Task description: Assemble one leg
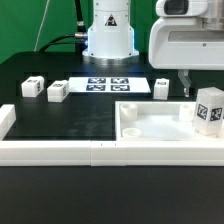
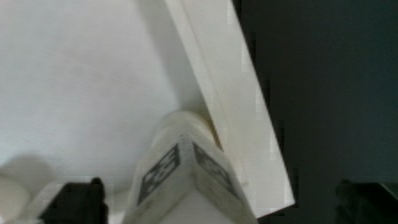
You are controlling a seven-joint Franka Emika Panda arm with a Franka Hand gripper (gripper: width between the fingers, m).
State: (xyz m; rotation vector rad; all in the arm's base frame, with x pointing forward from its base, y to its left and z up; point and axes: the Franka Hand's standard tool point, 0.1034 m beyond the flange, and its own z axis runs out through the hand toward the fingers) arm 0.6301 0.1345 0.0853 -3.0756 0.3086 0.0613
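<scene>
A leg [image 1: 209,111], a small white block with a black-and-white tag, stands at the right corner of the large flat white panel [image 1: 150,118]. In the wrist view this leg [image 2: 185,172] shows corner-on, with tags on two faces, at the panel's edge [image 2: 222,90]. My gripper [image 1: 185,86] hangs just above and behind it. In the wrist view the gripper [image 2: 222,205] is open: its dark fingertips [image 2: 79,200] stand wide on either side of the leg without touching it. Three more legs lie on the black table: two at the exterior view's left [image 1: 30,87] [image 1: 57,92], one near the gripper [image 1: 161,87].
The marker board [image 1: 108,83] lies in front of the robot base [image 1: 108,38]. A long white rail [image 1: 70,151] runs across the table, with a side piece running back at the exterior view's left.
</scene>
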